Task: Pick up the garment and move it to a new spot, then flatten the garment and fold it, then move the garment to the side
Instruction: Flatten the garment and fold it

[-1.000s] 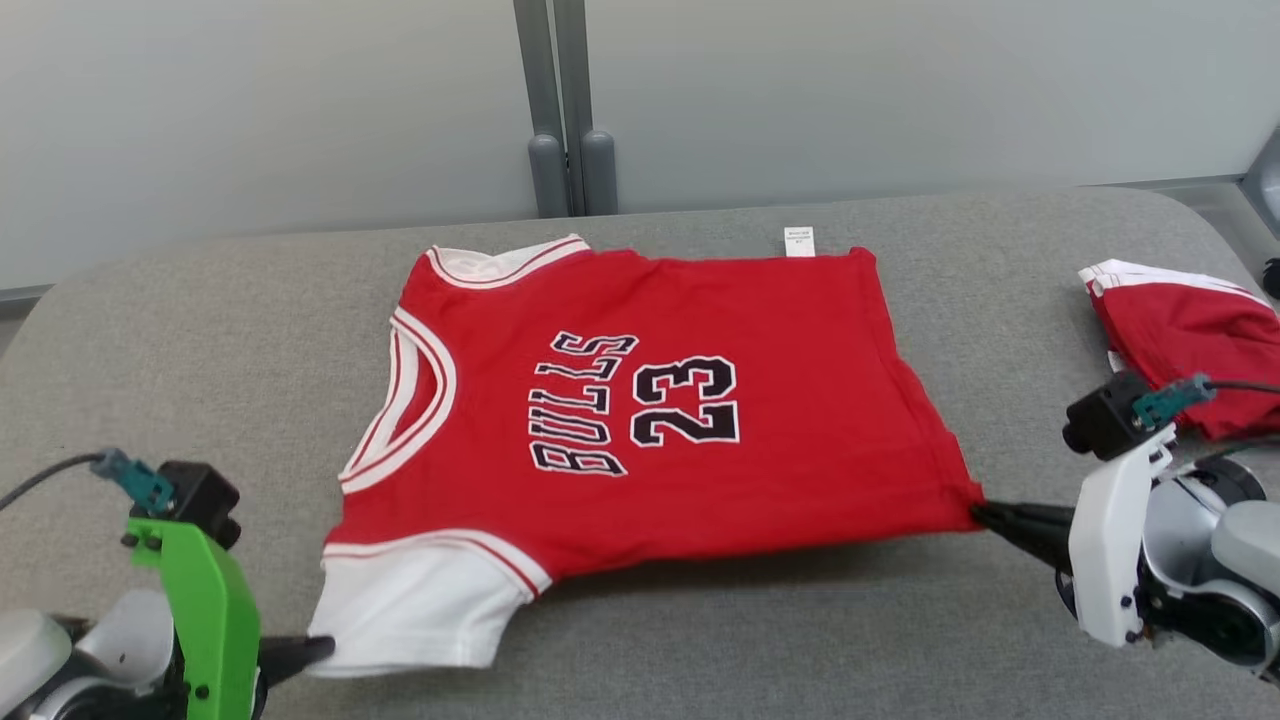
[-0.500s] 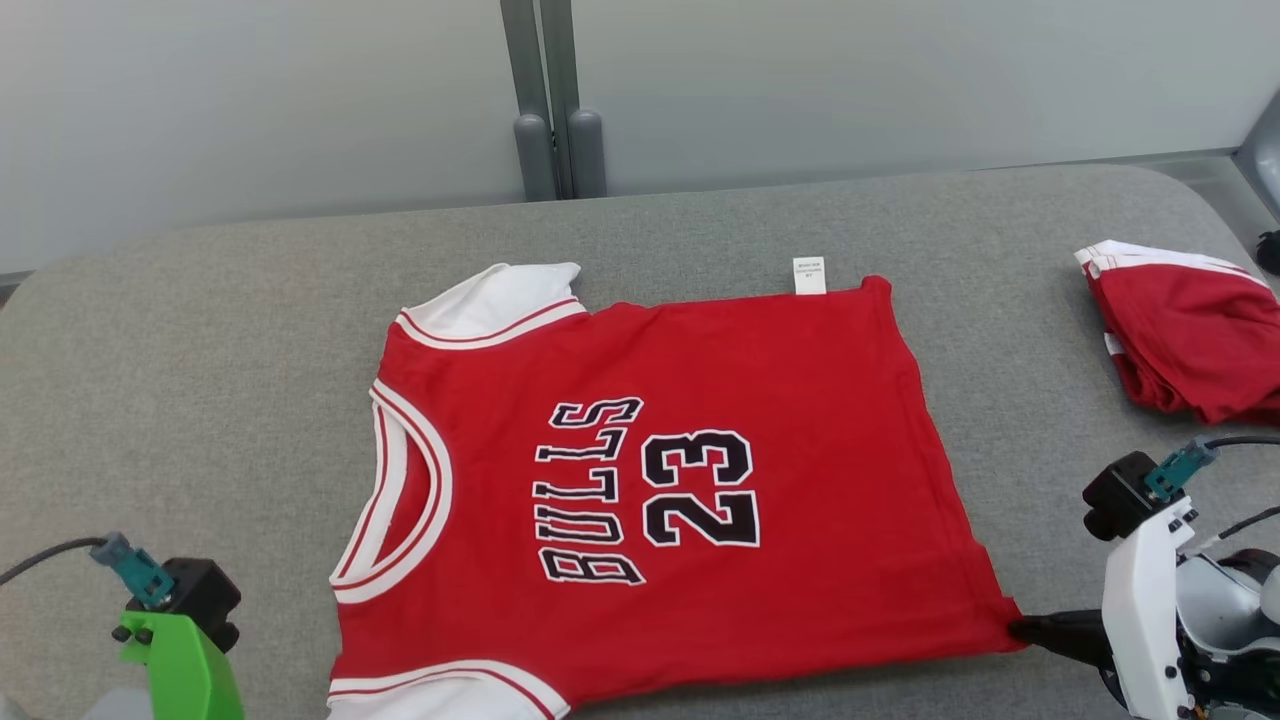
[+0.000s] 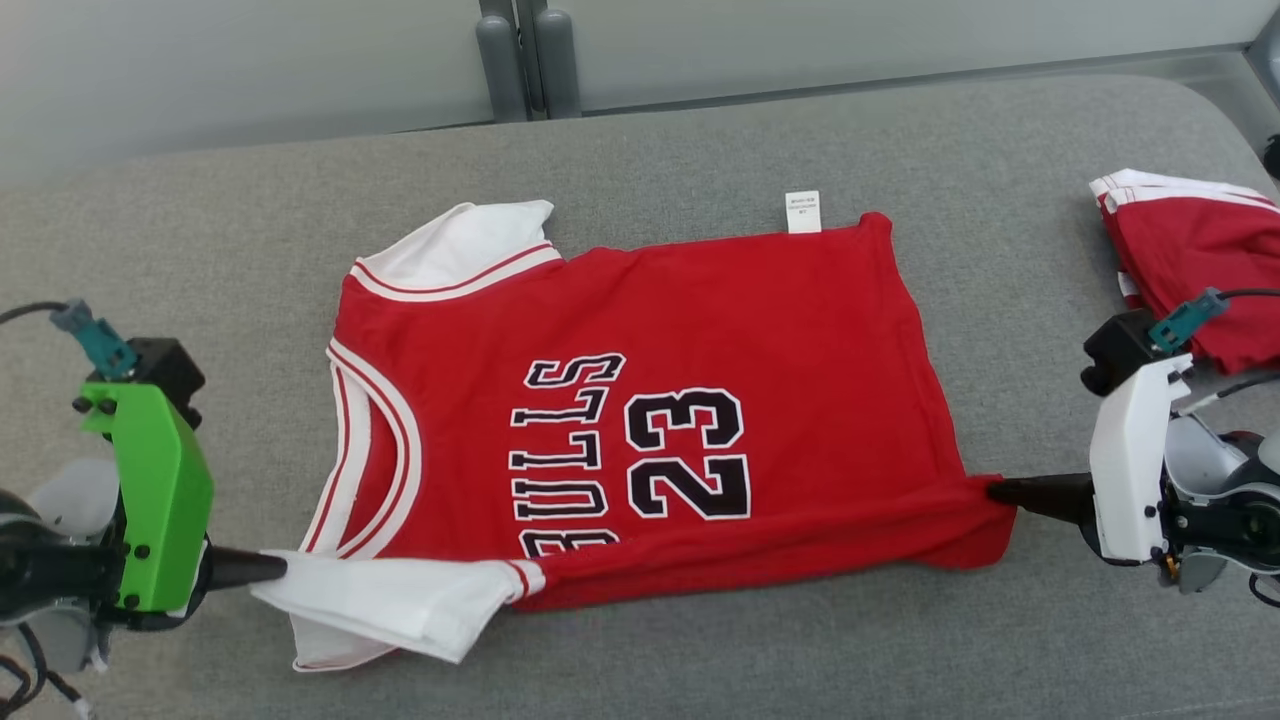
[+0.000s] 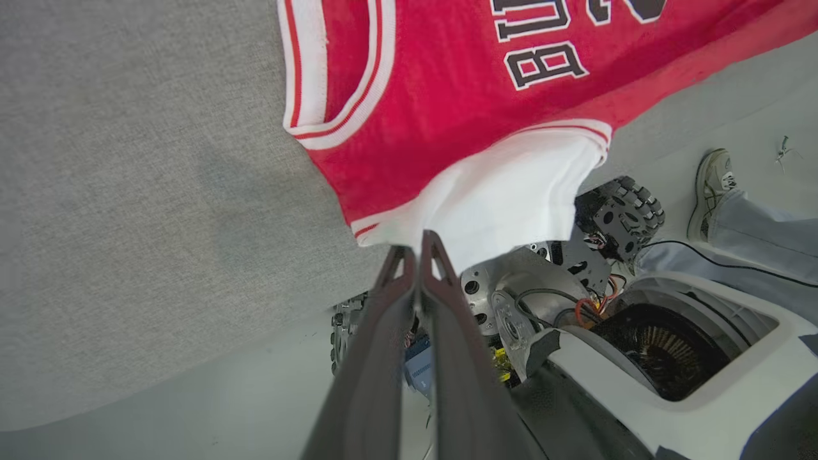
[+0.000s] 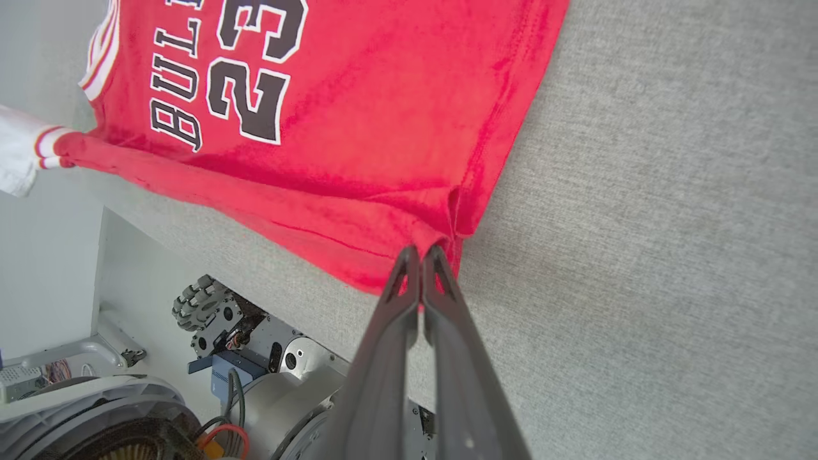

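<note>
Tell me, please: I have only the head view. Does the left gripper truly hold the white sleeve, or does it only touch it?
Observer: It holds it. In its wrist view the left gripper is shut on the edge of the white sleeve of the shirt.
Operator: And the right side?
Observer: The right gripper is shut on the red bottom corner. The cloth gathers into small folds there.
Operator: Is anybody near the robot?
Observer: Yes. The left wrist view shows a person's shoe and trouser leg on the floor.
</note>
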### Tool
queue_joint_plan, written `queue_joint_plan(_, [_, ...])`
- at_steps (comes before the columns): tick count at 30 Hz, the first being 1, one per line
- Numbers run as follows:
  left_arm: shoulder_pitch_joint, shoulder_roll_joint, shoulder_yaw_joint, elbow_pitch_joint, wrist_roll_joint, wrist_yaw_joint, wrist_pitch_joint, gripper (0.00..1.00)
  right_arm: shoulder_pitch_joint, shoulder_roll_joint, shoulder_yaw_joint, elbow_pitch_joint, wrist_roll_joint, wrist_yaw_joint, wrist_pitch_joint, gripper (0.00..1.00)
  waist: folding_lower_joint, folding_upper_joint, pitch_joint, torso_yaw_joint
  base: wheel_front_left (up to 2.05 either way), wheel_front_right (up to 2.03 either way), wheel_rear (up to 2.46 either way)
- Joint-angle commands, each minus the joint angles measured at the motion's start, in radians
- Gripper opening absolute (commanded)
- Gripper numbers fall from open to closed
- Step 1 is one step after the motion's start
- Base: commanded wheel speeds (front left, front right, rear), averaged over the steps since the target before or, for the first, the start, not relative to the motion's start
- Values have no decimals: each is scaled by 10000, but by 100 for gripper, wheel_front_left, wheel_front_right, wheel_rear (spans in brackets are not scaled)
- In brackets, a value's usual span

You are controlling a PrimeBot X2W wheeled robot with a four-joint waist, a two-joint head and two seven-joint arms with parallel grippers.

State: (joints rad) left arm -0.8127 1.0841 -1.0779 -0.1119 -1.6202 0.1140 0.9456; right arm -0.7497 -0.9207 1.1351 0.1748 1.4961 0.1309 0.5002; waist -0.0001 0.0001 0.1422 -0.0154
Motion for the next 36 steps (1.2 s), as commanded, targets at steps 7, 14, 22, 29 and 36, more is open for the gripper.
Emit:
queue_joint_plan(7, [-1000, -953, 22, 1634, 506, -188, 399, 0, -448, 428, -299, 938, 299, -4, 210, 0, 1, -1, 562, -129, 0, 0, 0])
queue_joint_plan(14, [-1438, -1833, 99, 2766, 717, -476, 186, 0, -795, 1018, -373, 1400, -15, -4, 47, 0, 1, -1, 831, -200, 0, 0, 0])
queue_joint_plan(22, [-1607, -2684, 124, 4055, 1167, -961, -563, 100, -1082, 1512, -462, 2024, -426, -4, -316, 100, 1, -1, 902, -243, 0, 0, 0])
queue_joint_plan(29, [-1226, -2966, 222, 4675, 1699, -1637, -1858, 100, -761, 1519, -744, 2188, -907, -2, -1678, 100, 1, -1, 150, -132, 0, 0, 0])
queue_joint_plan(36, [-412, -3055, 727, 4506, 2438, -1818, -4880, 100, 54, 1470, -1273, 1782, -1906, -4, -4812, 100, 1, -1, -785, -14, 0, 0, 0])
